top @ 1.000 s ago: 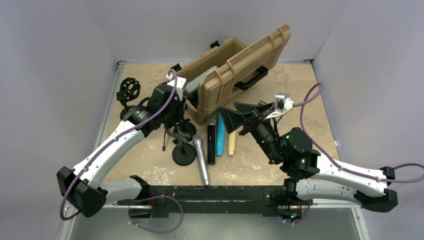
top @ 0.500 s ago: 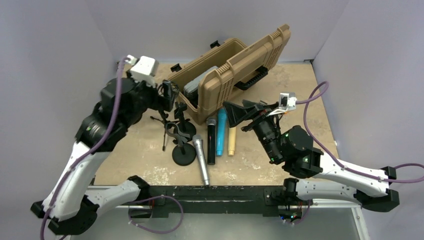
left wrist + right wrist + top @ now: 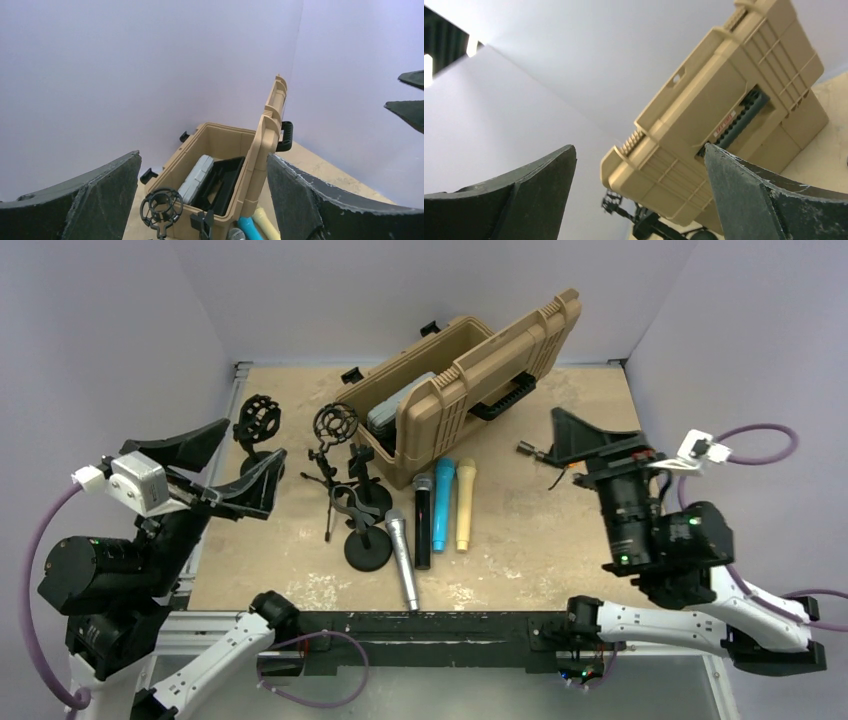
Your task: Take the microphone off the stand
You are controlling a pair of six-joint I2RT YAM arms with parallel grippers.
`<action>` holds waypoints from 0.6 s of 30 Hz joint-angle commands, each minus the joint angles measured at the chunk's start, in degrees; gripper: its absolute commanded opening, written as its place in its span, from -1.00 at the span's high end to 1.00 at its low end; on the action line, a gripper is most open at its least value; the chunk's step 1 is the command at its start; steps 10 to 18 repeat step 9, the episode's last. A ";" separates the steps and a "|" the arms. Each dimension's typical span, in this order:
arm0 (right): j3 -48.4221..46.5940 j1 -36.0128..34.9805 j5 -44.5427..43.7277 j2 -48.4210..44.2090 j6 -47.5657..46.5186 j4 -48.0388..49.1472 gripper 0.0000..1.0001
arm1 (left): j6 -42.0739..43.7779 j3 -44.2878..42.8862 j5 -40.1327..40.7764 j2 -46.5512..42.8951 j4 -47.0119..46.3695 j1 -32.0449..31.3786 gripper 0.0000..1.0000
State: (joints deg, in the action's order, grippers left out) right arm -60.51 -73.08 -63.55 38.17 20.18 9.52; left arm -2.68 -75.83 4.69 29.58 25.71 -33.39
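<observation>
Four microphones lie side by side on the table: silver (image 3: 404, 562), black with a grey head (image 3: 422, 522), blue (image 3: 441, 502) and cream (image 3: 465, 504). Just left of them stands a round-base stand (image 3: 366, 545) whose clip (image 3: 345, 503) holds nothing. A tripod stand with a ring shock mount (image 3: 335, 424) is behind it. My left gripper (image 3: 256, 438) hangs open, high above the table's left edge, far from them. My right gripper (image 3: 575, 435) is open too, raised at the right. Between the left gripper's (image 3: 203, 155) fingers show the shock mount (image 3: 160, 210) and the blue microphone (image 3: 247, 227).
An open tan case (image 3: 470, 390) with a grey box inside sits at the back centre; it also fills the wrist views (image 3: 235, 150) (image 3: 724, 115). A second black shock mount (image 3: 258, 420) stands at the back left. Grey walls close in both sides.
Both arms pulled back and up from the stands and microphones, the left swinging out left, the right out right. Both grippers opened wider; nothing is held.
</observation>
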 commanded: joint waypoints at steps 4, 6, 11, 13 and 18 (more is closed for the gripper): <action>-0.47 0.02 1.02 -6.69 -7.86 9.44 -0.98 | 0.45 3.31 -3.08 -1.97 -4.26 0.28 -0.86; 0.51 0.04 3.24 -8.80 -7.15 10.03 -0.98 | -0.16 4.02 -3.12 -2.34 -4.00 0.33 -0.86; 3.47 0.05 0.38 -10.67 -11.80 15.08 -0.97 | -0.79 4.41 -2.69 -2.51 -3.35 0.31 -0.86; 3.47 0.05 0.38 -10.67 -11.80 15.08 -0.97 | -0.79 4.41 -2.69 -2.51 -3.35 0.31 -0.86; 3.47 0.05 0.38 -10.67 -11.80 15.08 -0.97 | -0.79 4.41 -2.69 -2.51 -3.35 0.31 -0.86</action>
